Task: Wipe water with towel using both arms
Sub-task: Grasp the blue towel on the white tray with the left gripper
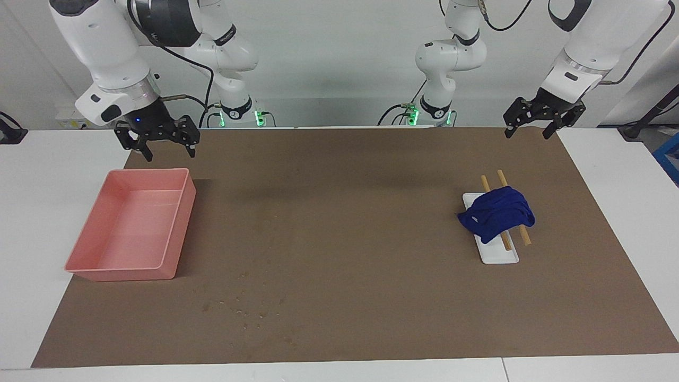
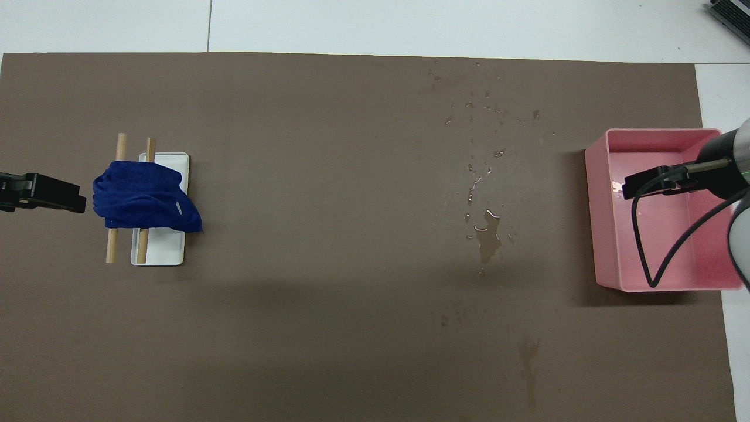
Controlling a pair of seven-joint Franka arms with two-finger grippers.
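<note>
The step in hand is judged to be the pick-up of the towel, which is draped over two wooden sticks on a white slab toward the left arm's end of the brown mat, about midway between the mat's robot edge and its outer edge. A clean grasp is best taken from above on the raised bunch of cloth between the sticks — so that neither stick nor slab is dragged along. The left gripper hangs open and empty high above the towel. The right gripper waits open and empty high over the mat-facing side of the pink bin — the water is pooled beside that bin
</note>
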